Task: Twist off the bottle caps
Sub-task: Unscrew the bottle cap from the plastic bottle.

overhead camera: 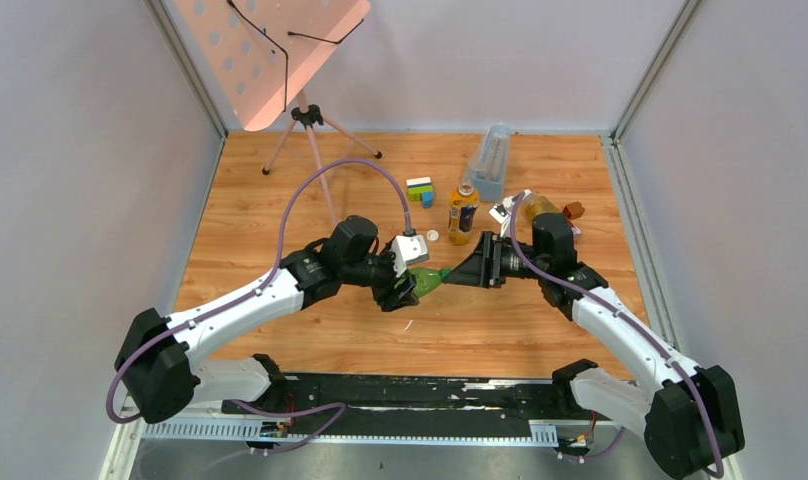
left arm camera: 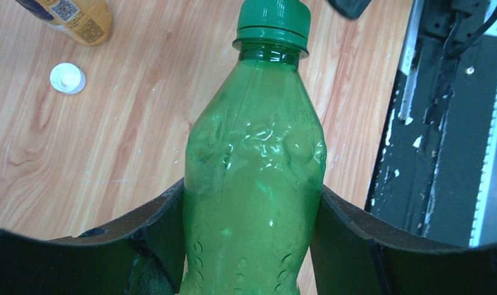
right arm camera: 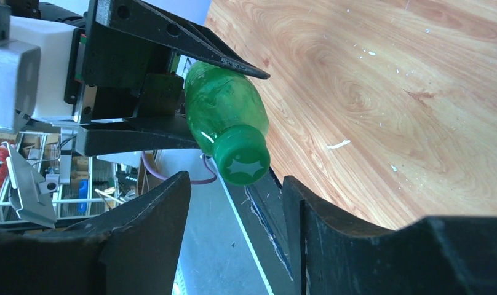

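Note:
My left gripper (left arm camera: 253, 206) is shut on the body of the green bottle (left arm camera: 255, 166), holding it above the table with its neck towards the right arm. The green cap (right arm camera: 241, 161) sits on the bottle's neck. My right gripper (right arm camera: 237, 178) is open, its jaws standing apart on either side of the cap without touching it. In the top view the two grippers meet mid-table, the left gripper (overhead camera: 408, 287) on the green bottle (overhead camera: 426, 281) and the right gripper (overhead camera: 454, 274) at the cap. An uncapped amber bottle with a yellow label (overhead camera: 462, 211) stands behind, a loose white cap (overhead camera: 433, 236) beside it.
A second amber bottle (overhead camera: 540, 206) lies behind the right arm, next to a reddish-brown block (overhead camera: 574, 210). A tall clear bluish container (overhead camera: 490, 160) and toy bricks (overhead camera: 420, 190) stand at the back. A tripod (overhead camera: 308, 125) with a pink board is at the back left.

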`<control>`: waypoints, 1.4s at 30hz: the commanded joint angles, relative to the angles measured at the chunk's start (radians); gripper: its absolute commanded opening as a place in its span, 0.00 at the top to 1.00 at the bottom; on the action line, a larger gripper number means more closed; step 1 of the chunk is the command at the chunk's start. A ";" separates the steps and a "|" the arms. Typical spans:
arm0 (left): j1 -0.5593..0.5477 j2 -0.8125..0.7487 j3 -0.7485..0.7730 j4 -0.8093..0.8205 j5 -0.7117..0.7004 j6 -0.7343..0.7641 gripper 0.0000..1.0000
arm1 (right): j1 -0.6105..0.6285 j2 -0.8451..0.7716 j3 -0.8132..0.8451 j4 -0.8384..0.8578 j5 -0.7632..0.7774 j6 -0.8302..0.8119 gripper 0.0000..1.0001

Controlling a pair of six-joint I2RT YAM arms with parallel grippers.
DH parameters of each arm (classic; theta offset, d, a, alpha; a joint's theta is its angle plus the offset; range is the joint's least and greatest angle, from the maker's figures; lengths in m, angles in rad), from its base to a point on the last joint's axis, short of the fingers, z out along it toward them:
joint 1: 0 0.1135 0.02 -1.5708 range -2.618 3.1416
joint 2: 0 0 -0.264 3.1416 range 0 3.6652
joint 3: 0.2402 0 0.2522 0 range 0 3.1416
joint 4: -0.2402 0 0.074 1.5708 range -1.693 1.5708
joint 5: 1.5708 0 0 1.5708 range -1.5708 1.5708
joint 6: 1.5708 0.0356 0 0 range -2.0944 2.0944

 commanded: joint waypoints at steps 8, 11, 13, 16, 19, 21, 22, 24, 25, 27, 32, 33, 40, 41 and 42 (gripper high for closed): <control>-0.023 -0.078 -0.002 -0.037 -0.043 0.128 1.00 | 0.004 0.005 0.018 0.038 -0.013 0.020 0.47; -0.026 -0.077 -0.001 -0.028 -0.038 0.127 1.00 | 0.006 0.023 -0.014 0.151 -0.041 0.086 0.46; -0.029 -0.071 0.001 -0.023 -0.036 0.127 1.00 | 0.010 0.037 -0.030 0.222 -0.067 0.136 0.47; -0.033 -0.061 0.003 -0.025 -0.037 0.127 1.00 | 0.014 0.047 -0.032 0.243 -0.058 0.150 0.52; -0.037 -0.063 -0.001 -0.022 -0.046 0.122 1.00 | 0.014 0.047 -0.033 0.234 -0.055 0.143 0.61; -0.036 -0.066 -0.006 -0.017 -0.047 0.117 1.00 | 0.014 0.048 -0.036 0.233 -0.068 0.138 0.66; -0.036 -0.066 -0.006 -0.015 -0.047 0.114 1.00 | 0.015 0.049 -0.036 0.227 -0.072 0.131 0.70; -0.037 -0.062 -0.006 -0.013 -0.046 0.110 1.00 | 0.023 0.051 -0.032 0.214 -0.083 0.110 0.76; -0.038 -0.060 -0.004 -0.011 -0.045 0.108 1.00 | 0.028 0.052 -0.029 0.204 -0.087 0.092 0.76; -0.038 -0.056 -0.004 -0.005 -0.041 0.104 1.00 | 0.042 0.060 -0.015 0.175 -0.082 0.058 0.82; -0.039 -0.054 -0.003 0.020 -0.005 0.092 1.00 | 0.074 0.052 -0.006 0.167 -0.081 -0.042 0.96; -0.039 -0.056 -0.003 0.025 0.012 0.090 1.00 | 0.079 0.045 -0.007 0.166 -0.073 -0.077 0.99; -0.039 -0.082 0.004 0.026 0.136 0.084 1.00 | 0.098 -0.081 -0.081 0.280 -0.070 -0.260 1.00; -0.038 -0.084 0.006 0.026 0.145 0.080 1.00 | 0.101 -0.096 -0.090 0.291 -0.070 -0.279 1.00; -0.038 -0.088 0.009 0.026 0.164 0.078 1.00 | 0.104 -0.111 -0.097 0.298 -0.071 -0.298 1.00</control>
